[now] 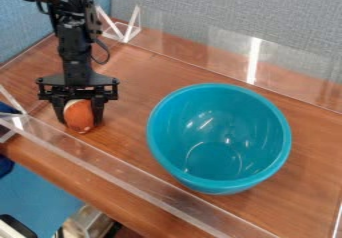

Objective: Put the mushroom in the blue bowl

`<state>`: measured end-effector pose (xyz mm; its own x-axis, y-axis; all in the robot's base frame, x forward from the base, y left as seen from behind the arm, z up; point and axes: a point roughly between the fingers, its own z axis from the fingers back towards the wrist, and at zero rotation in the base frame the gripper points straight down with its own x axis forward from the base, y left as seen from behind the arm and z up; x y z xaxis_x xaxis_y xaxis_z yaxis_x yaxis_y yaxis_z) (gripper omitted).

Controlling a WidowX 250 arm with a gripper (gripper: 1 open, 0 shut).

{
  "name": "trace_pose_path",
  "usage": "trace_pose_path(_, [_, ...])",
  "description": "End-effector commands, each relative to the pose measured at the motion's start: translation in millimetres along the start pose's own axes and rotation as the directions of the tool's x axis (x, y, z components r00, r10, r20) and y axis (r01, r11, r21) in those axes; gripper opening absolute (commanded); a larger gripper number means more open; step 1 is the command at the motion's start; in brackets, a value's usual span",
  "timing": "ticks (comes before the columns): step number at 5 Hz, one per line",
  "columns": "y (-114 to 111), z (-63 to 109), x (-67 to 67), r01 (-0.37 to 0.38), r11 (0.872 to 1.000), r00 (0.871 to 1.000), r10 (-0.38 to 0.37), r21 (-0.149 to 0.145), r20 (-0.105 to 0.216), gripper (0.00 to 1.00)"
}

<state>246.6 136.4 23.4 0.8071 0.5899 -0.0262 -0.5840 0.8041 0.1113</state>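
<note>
Near the left edge of the wooden desk [160, 67], the black end effector [79, 113] points straight down from its dark arm [72, 37], its two fingers [51, 94] closed around the mushroom [80, 114]. The glossy orange-brown cap and a bit of its pale white part show between the fingers, low against the desk; whether it touches the wood cannot be told. A clear plastic wall [100, 169] runs along the desk's front edge just below the end effector, and another clear panel [267, 58] stands along the back edge. Toward the right, well apart from the mushroom, the blue bowl [219, 138] sits upright on the desk near the front edge, its teal inside glossy with reflections and holding nothing.
</note>
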Motion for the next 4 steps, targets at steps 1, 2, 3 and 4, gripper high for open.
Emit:
trace_pose_path(1, [-0.3, 12.0, 3.4, 0.004, 1.0, 0.999, -0.004, -0.003, 0.043, 0.0])
trace_pose_path(2, [-0.4, 12.3, 2.7, 0.006, 1.0, 0.999, -0.006, 0.0, 0.044, 0.0])
trace_pose_path(3, [-0.5, 12.7, 2.0, 0.007, 1.0, 0.999, -0.007, 0.002, 0.045, 0.0])
trace_pose_path(4, [-0.6, 13.0, 1.4, 0.009, 1.0, 0.999, -0.009, 0.004, 0.046, 0.0])
